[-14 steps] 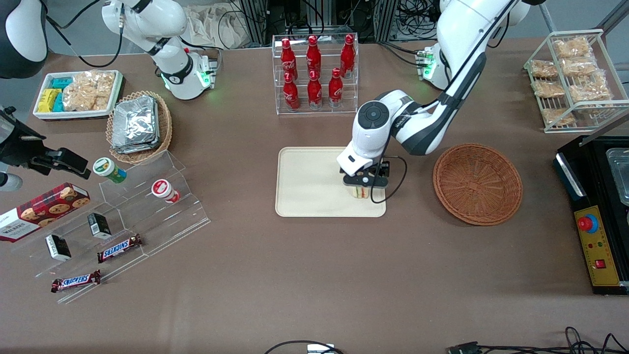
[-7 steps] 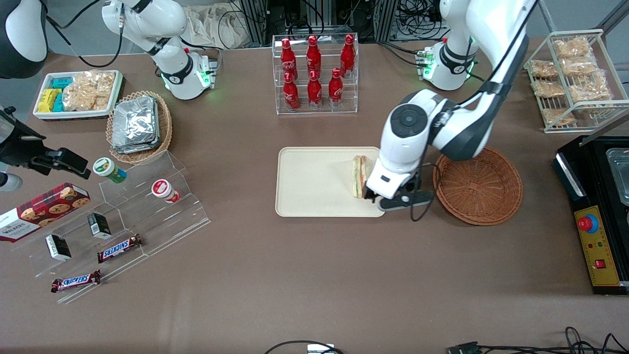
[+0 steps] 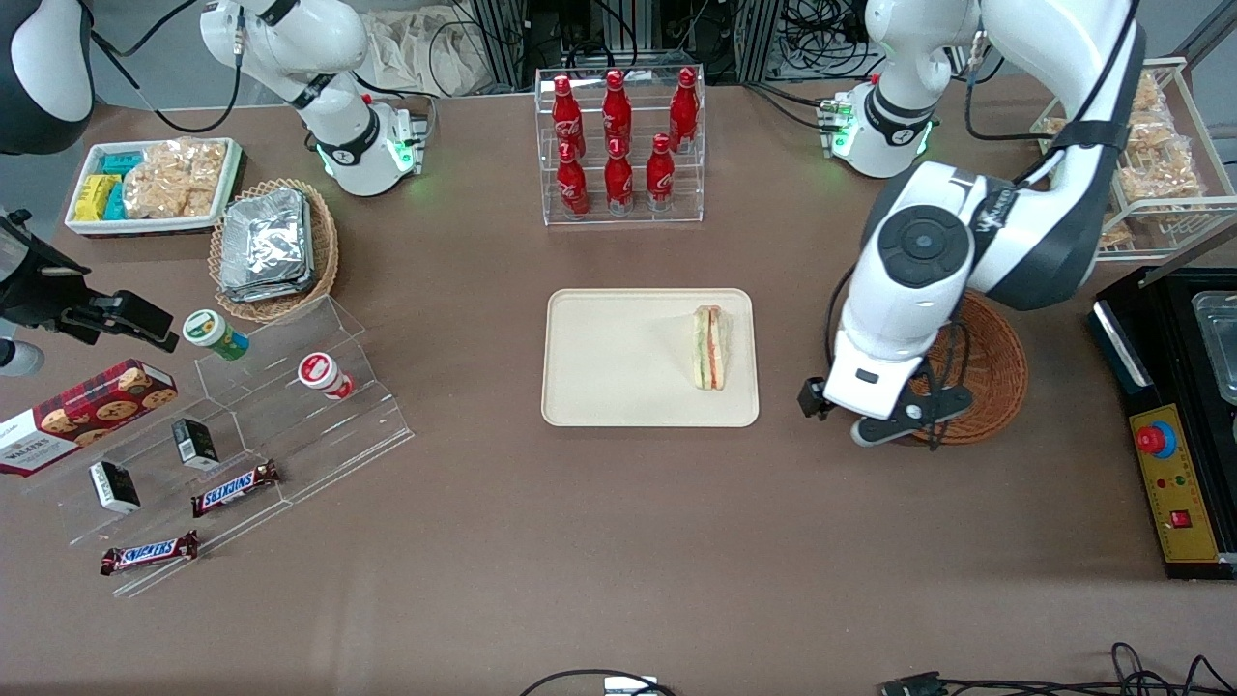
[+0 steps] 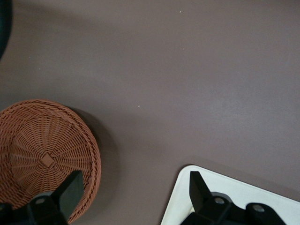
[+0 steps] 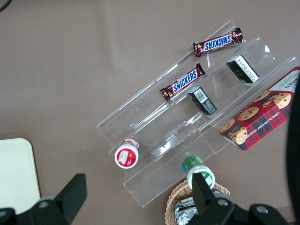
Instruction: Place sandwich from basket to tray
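The sandwich, a pale wedge with green, orange and red layers, lies on the cream tray, near the tray's end that faces the basket. The reddish-brown wicker basket holds nothing I can see, and my left arm covers part of it. My gripper hangs open above the bare table between tray and basket. In the left wrist view its black fingers stand wide apart around the gripper, with nothing between them. The basket and a tray corner flank them.
A clear rack of red bottles stands farther from the camera than the tray. Acrylic steps with snacks, a tan basket of foil packets and a white snack tray sit toward the parked arm's end. A wire rack and black control box lie at the working arm's end.
The gripper let go of the sandwich on the tray, then rose and swung away toward the basket. The sandwich now rests on its edge on the tray.
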{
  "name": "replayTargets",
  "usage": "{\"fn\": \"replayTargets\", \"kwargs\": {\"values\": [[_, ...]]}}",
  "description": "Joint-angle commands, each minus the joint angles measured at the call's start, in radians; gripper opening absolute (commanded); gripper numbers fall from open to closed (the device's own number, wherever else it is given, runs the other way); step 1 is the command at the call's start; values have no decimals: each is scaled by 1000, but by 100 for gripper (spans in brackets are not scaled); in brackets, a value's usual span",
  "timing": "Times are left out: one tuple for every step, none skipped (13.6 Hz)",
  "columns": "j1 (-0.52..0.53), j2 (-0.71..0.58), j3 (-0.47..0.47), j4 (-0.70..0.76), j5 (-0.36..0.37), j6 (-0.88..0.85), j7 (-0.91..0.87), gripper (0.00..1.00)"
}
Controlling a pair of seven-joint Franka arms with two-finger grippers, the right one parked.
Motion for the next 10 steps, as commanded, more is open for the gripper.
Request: {"fn": "replayTargets", "kwargs": {"values": [[48, -38, -12, 22, -35, -88, 110, 100], [51, -55, -11, 22, -38, -111, 160, 100], [52, -66, -8, 22, -52, -122, 197, 100], [71, -87, 6, 21, -68, -123, 225, 100], [77, -104, 23, 16, -97, -128, 257, 100], [77, -130, 52, 10, -128, -134, 309, 100], [74, -156, 91, -1, -165, -137, 373, 100], [72, -185, 124, -11, -208, -152, 435, 100], [72, -211, 153, -18, -231, -174, 493, 100], [72, -242, 179, -25, -240, -200, 559, 100]]}}
